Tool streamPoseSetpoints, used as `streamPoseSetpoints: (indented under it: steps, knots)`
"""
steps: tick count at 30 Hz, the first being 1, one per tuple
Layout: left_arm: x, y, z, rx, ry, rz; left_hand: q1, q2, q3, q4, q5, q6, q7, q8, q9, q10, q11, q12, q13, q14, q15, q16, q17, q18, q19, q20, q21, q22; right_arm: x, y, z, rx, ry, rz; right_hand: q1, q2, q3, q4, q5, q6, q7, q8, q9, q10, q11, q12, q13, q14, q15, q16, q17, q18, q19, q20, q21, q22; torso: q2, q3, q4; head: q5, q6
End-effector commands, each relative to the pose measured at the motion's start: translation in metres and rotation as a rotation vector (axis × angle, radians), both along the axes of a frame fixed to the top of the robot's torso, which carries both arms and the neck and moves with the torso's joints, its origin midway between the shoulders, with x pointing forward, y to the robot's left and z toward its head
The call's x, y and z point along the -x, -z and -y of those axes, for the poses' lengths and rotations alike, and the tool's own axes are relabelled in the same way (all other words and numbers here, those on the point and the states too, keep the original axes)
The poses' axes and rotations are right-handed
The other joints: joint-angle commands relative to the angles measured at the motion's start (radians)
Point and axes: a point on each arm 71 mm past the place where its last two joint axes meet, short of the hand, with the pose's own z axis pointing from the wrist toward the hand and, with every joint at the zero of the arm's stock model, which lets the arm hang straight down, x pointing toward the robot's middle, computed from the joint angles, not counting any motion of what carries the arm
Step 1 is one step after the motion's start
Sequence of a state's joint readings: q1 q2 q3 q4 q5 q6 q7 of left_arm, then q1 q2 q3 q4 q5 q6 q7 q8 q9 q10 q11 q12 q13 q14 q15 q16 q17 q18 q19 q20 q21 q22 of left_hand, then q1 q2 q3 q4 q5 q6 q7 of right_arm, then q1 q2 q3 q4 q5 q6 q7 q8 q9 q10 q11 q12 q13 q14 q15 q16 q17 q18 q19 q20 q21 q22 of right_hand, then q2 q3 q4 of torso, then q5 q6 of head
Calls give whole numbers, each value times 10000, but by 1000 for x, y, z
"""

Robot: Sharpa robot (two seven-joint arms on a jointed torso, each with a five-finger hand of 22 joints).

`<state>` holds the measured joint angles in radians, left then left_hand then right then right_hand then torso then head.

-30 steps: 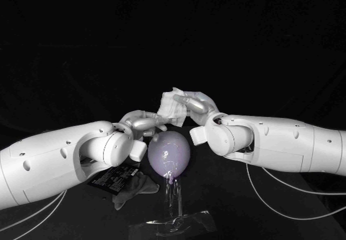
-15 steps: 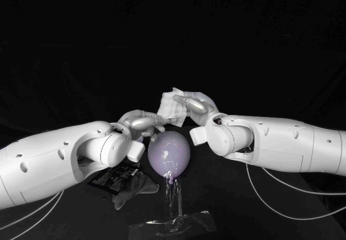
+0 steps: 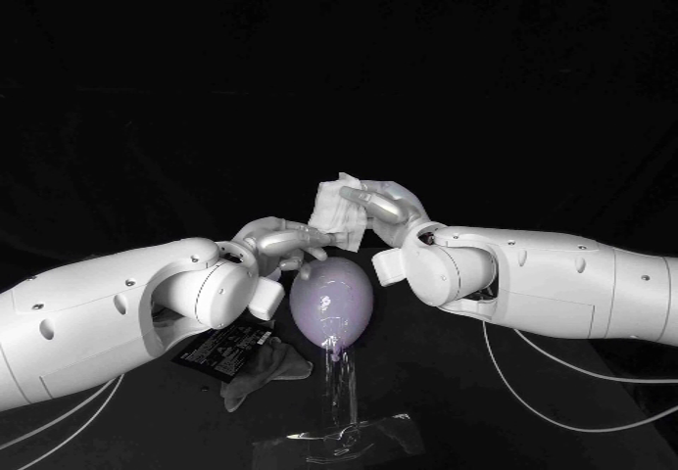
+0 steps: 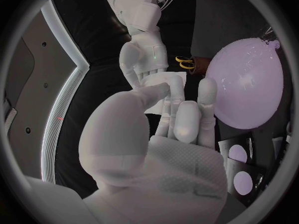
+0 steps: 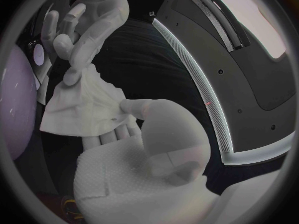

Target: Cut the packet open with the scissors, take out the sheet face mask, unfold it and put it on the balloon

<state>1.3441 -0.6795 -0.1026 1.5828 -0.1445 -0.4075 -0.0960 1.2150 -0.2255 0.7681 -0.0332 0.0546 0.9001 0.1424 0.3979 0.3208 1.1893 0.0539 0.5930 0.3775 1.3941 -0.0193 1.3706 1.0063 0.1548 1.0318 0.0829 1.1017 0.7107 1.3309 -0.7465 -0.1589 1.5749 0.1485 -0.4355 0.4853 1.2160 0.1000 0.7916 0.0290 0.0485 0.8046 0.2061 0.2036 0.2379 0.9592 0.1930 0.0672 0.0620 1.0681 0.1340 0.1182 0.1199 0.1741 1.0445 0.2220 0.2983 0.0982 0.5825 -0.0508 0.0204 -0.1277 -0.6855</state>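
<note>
A: Your right hand (image 3: 384, 206)? It grips the folded sheet mask (image 3: 336, 208) between thumb and fingers.
B: And your left hand (image 3: 283, 240) pinches its lower corner, both held just above the balloon (image 3: 331, 299).

Left hand (image 4: 156, 134) and right hand (image 4: 144, 59) meet at the centre of the frame on a folded white mask (image 4: 168, 83). The left pinches its near edge between thumb and finger, and the right holds the far edge, so the two hands' fingertips are almost touching. A pale purple balloon (image 4: 249, 84) swells just beside them, its knot out at the rim. Yellow-handled scissors (image 4: 183, 61) show in the gap between right hand and balloon. A dark packet (image 4: 249, 176) with pale round marks lies near the rim, beyond the balloon's round end.
</note>
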Motion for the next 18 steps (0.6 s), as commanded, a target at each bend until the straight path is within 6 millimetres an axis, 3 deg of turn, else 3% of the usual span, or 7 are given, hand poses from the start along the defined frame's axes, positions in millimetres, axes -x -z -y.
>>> streamPoseSetpoints:
  steps: [1,9,18]
  knots:
    - [1,-1,2,10,204,-19,-80,-23,-381,87,-38,-124,51,-41,-29,-81,21,96,26,-2,86,-31,-57,133,-64,21,-129,-111,1,-1,-2,-119,-199,146,69,10,-13,59,3,-74,437,-36,17,-85,1,-52,6,-18,-17,-53,1,97,76,11,30,-12,3,2,-4,-4,-2]
    - [0,-1,1,46,47,-38,-241,-173,-1538,568,-43,-216,54,-81,-70,-171,58,266,36,-93,127,4,-145,158,-13,96,-454,-382,1,-1,-2,-117,-201,139,69,9,-14,61,3,-71,442,-34,18,-83,3,-51,7,-18,-17,-55,1,95,82,10,25,-17,-3,-2,3,-15,-22]
    - [-1,-1,0,155,-116,-13,-71,-99,-1916,787,-41,-44,-8,16,-55,-168,12,330,12,-96,93,42,-134,159,81,71,-558,-448,1,-1,-2,-114,-208,137,69,9,-14,61,3,-71,442,-34,18,-83,3,-51,7,-18,-17,-55,1,95,82,10,25,-17,3,-4,2,-11,-34]
